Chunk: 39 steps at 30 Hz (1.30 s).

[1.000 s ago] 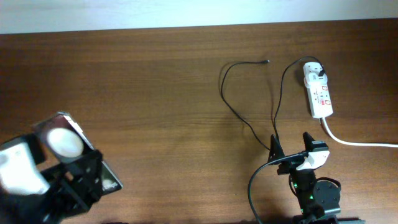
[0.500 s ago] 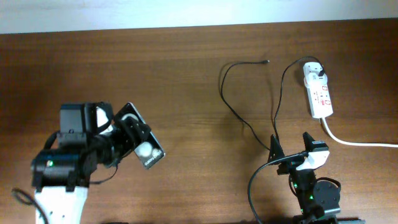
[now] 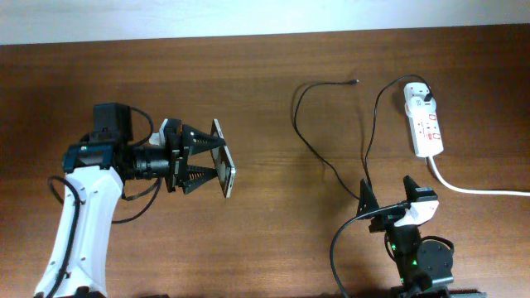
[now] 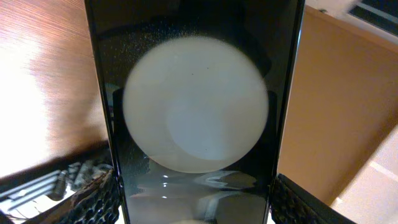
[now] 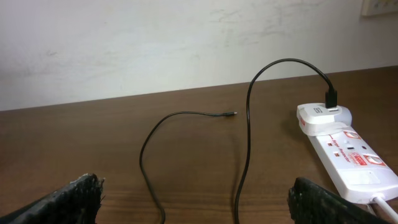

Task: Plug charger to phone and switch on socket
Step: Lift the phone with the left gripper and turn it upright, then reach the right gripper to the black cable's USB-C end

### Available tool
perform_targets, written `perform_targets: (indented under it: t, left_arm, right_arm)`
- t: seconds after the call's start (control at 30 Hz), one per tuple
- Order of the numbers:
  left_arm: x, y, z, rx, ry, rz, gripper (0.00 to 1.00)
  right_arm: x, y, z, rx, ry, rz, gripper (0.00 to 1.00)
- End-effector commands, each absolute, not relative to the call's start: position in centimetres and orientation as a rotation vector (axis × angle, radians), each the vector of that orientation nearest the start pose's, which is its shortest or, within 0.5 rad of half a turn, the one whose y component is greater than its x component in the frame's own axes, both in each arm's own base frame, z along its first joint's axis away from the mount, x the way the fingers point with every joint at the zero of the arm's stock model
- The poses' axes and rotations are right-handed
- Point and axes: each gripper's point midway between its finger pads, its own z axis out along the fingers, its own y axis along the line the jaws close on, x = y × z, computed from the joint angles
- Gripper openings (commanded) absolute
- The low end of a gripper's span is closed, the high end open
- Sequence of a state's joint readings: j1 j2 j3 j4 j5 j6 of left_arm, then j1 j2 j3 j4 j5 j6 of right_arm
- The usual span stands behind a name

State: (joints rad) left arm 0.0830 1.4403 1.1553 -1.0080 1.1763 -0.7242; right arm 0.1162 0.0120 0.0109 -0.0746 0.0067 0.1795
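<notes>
All told, noted these about the desk (image 3: pixel 248 74). Found left end effector (image 3: pixel 214 159) clamped across the long edges of the phone (image 3: pixel 224 161), lifted edge-on at left. Found right end effector (image 3: pixel 389 194) gaping wide, empty. Saw socket (image 3: pixel 424 124) far right, charger (image 3: pixel 295 116) plugged in, tip loose. Judged phone rigid, slick, breakable; cable limp, best pinched just behind tip.

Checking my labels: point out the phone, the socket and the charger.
phone (image 4: pixel 194 112), left wrist view, large white circle.
socket (image 5: pixel 346 151), right wrist view, top face.
charger (image 5: pixel 249 124), right wrist view, cable's middle.
</notes>
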Motion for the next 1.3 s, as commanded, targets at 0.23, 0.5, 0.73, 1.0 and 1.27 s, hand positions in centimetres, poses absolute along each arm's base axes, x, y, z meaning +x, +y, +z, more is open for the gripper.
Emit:
perform_targets:
  t: [0.23,0.5,0.73,1.0,1.27]
  left_arm:
    - [28.0,-14.5,26.5,-0.766,2.461,-2.141,0.60]
    - [28.3,-14.2,25.5,-0.795,2.497,-2.048,0.62]
    - [28.5,-14.0,24.8,-0.814,2.521,-1.983,0.64]
    - [29.7,-13.9,25.2,-0.696,2.474,-1.957,0.63]
    - [29.9,-13.8,24.8,-0.707,2.484,-1.918,0.63]
  right_arm:
    - [24.4,3.0,15.5,0.043,1.655,0.221,0.99]
    - [21.9,10.2,16.4,0.124,1.705,0.983,0.99]
    - [16.1,15.8,16.6,-0.017,1.853,1.545,0.99]
    - [15.7,15.9,16.7,-0.025,1.921,1.538,0.99]
    - [19.5,13.9,21.6,0.003,2.213,1.150,0.99]
